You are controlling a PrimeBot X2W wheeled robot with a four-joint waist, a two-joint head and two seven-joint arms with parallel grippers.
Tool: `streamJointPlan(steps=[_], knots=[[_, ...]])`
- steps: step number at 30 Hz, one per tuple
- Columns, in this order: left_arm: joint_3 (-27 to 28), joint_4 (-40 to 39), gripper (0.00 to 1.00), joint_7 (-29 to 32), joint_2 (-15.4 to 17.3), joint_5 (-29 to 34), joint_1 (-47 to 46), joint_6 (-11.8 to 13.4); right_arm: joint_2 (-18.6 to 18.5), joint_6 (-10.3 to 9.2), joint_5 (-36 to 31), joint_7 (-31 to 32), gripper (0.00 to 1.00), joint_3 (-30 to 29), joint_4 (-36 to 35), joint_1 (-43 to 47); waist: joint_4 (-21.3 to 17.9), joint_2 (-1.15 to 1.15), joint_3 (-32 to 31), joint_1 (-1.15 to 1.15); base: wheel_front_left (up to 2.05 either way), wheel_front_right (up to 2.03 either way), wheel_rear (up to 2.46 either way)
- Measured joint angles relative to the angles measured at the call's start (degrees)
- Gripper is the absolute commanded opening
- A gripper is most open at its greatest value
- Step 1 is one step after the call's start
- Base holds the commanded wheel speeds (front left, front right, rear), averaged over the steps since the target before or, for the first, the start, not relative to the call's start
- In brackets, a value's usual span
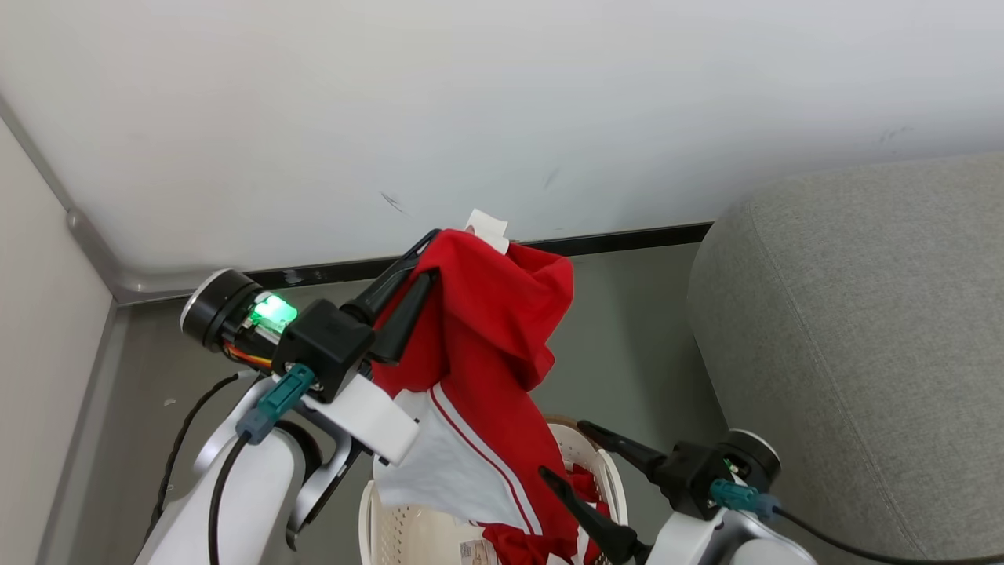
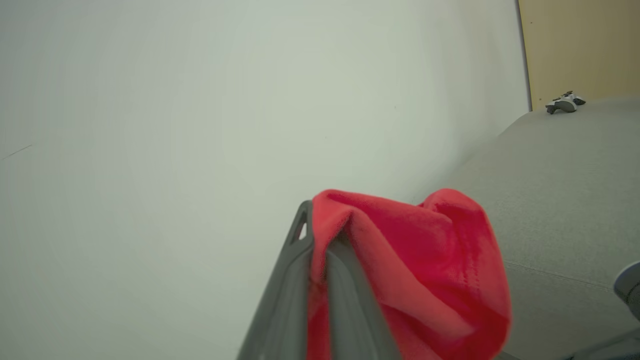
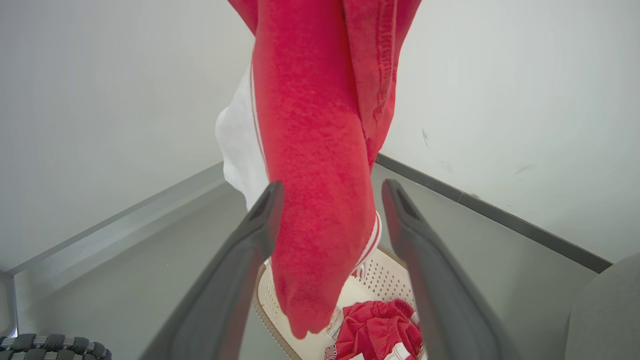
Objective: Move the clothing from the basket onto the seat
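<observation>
Left gripper [image 1: 431, 255]: raised above the basket, its fingers pinched tight on the top fold of a red garment [image 1: 486, 345].
Red garment: hangs in the air from that grip, its white side panel and stripes facing the robot and its lower end dangling over the basket [image 1: 608, 471].
Right gripper [image 1: 565, 447]: raised well above the basket's rim, fingers spread wide and holding nothing.
In the way: the right wrist view shows the hanging cloth between the right gripper's two fingers (whether it touches them cannot be told).
Rest of the clothing [image 3: 380, 330]: a crumpled red heap with white trim, lying inside the basket.
Seat [image 1: 863, 337]: grey cushion to the robot's right, apart from the basket, with floor [image 1: 627, 329] between them.
Surroundings: white wall [image 1: 502, 102] behind, with a dark baseboard [image 1: 620, 238] along its foot; a green light [image 1: 273, 312] glows on the left wrist.
Writing: a white tag [image 1: 488, 227] sticks up from the top of the garment, with no print legible; a printed label [image 3: 332, 322] in the basket is too small to read.
Cut off or unclear: the basket's near side runs off the bottom edge; a small grey-and-white object [image 2: 564, 103] on the seat's far end cannot be identified.
</observation>
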Motion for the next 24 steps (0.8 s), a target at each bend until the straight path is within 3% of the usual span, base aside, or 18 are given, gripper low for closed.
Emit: streamJointPlan(steps=[7,24], knots=[[-0.31,-1.79,0.0,4.21,-1.43,0.0,-2.52,0.0,0.78,0.01,-1.24,-0.57,1.0,0.68,2.2,-2.56,0.15,0.0,-0.03,0.0,0.0,0.0,0.0],[-3.22,-2.47,0.0,8.36,-5.12,-1.01,-3.43,0.01,7.49,0.01,-2.5,-3.97,1.0,4.2,9.23,-4.43,1.01,0.0,0.79,0.0,0.0,0.0,0.0]])
